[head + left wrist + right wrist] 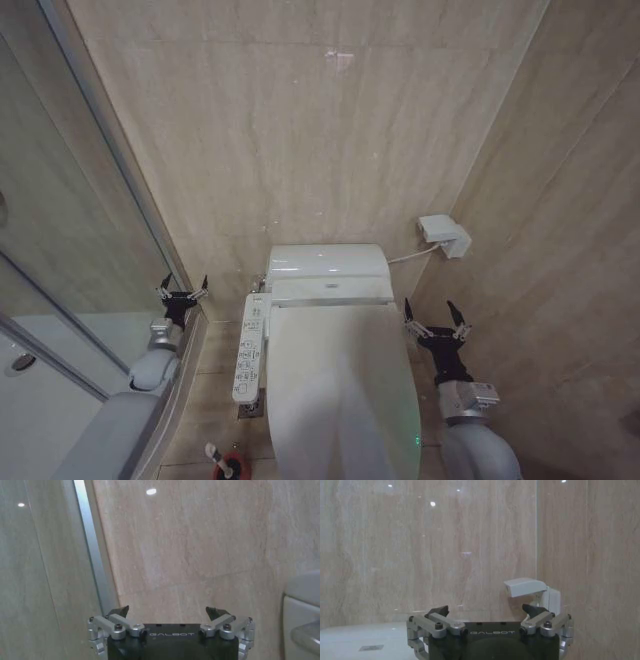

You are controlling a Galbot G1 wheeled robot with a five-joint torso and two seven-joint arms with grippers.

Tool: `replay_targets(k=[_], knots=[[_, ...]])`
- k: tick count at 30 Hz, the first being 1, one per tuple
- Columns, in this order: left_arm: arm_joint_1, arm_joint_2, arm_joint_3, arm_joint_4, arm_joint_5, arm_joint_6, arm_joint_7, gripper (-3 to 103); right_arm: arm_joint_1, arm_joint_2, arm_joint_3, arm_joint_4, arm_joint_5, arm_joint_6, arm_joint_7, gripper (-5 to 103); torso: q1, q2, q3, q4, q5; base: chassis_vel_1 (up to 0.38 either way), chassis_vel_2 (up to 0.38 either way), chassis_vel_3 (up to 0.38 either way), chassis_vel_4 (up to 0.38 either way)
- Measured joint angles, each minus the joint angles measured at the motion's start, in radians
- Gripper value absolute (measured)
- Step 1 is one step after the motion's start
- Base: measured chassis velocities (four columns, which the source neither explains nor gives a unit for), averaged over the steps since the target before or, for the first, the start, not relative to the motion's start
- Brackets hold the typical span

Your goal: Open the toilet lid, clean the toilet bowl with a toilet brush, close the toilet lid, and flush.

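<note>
While toilet lid [340,390] lies shut, button panel [249,348] alongside, wall box [444,235] behind

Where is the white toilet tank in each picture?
Head view: toilet tank at centre, against the beige wall, behind the closed toilet lid.
Left wrist view: at the edge, beside the left gripper.
Right wrist view: beside the right gripper, opposite the wall box.
Shared landmark: that beige wall.
</note>
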Motion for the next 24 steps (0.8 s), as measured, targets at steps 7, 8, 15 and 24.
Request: replay_targets(k=[7, 8, 15, 24], knots=[[-0.057, -0.014, 0.02, 0.076, 0.001, -0.043, 0.054, 100, 0.0, 0.0, 0.0, 0.0, 0.0, 0.0, 0.0, 100, 0.0, 0.0, 0.0, 0.0003, 0.0, 0.0, 0.0, 0.0, 0.0], [-0.072, -0.02, 0.029, 0.092, 0.003, -0.052, 0.065, 100, 0.0, 0.0, 0.0, 0.0, 0.0, 0.0, 0.0, 100, 0.0, 0.0, 0.0, -0.0002, -0.0001, 0.0, 0.0, 0.0, 0.0], [-0.133, -0.052, 0.078, 0.165, 0.025, -0.102, 0.122, 92, 0.0, 0.0, 0.0, 0.0, 0.0, 0.0, 0.0, 100, 0.0, 0.0, 0.0, 0.0001, 0.0001, 0.0, 0.0, 0.0, 0.0], [-0.164, -0.069, 0.118, 0.233, 0.048, -0.164, 0.215, 68, 0.0, 0.0, 0.0, 0.0, 0.0, 0.0, 0.0, 100, 0.0, 0.0, 0.0, 0.0002, 0.0001, 0.0, 0.0, 0.0, 0.0]])
